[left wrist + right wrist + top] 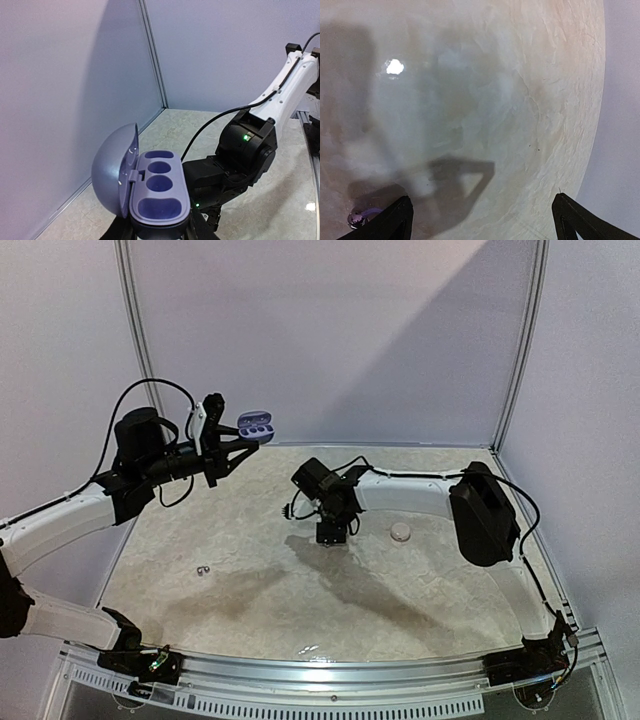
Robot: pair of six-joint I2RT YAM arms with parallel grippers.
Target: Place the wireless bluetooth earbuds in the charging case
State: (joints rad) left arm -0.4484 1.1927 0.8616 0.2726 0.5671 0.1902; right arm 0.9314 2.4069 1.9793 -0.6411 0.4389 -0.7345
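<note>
Left gripper (243, 443) clasps the open case (160, 200) aloft, upper left of the top view, its wells empty. Right gripper (482, 205) hangs spread, holding nothing. An earbud (356, 217) lies lower left in its wrist view. Next, likely: drop and pinch it.

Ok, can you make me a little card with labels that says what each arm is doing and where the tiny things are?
left pincer: shut on the charging case, held up above the table
charging case: lid open, wells look empty
right pincer: open, holding nothing, over the table
earbud: on the table, just beside one tip of the right pincer
white round thing: on the table, apart from both arms
</note>
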